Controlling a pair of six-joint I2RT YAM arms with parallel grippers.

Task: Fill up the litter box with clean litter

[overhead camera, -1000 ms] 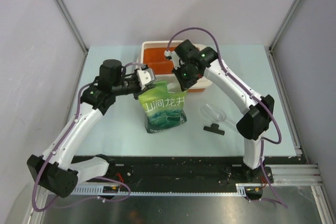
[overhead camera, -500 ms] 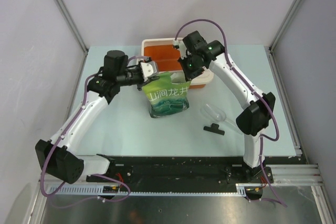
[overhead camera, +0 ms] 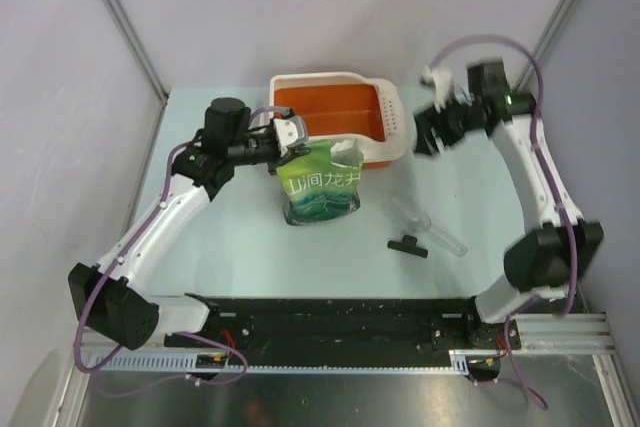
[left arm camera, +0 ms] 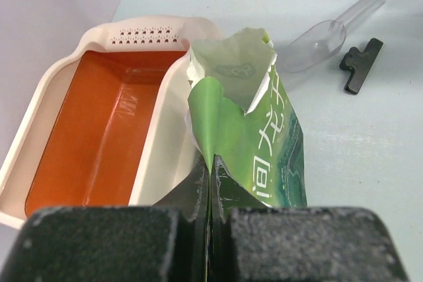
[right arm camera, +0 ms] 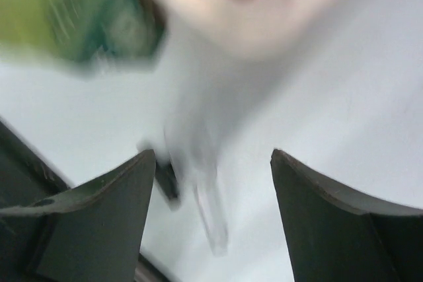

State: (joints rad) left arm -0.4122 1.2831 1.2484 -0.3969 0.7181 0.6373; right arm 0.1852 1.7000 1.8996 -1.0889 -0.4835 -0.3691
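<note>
Green pouch (overhead camera: pixel 318 187) (top open), clear scoop (overhead camera: pixel 425 224) beside black clip (overhead camera: pixel 408 245).

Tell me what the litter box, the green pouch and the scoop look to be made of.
Litter box: probably moulded hard plastic. The orange inside is glossy with reflections, and the cream rim has neat punched holes.
Green pouch: thin flexible film, perhaps a plastic laminate. Its opened top creases and curls, with a slight sheen.
Scoop: clear rigid plastic. The table shows through it.

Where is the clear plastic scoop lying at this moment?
In the top view, the clear scoop lies on the table, right of the green pouch and beside the black clip, nearer the arms than the litter box.
</note>
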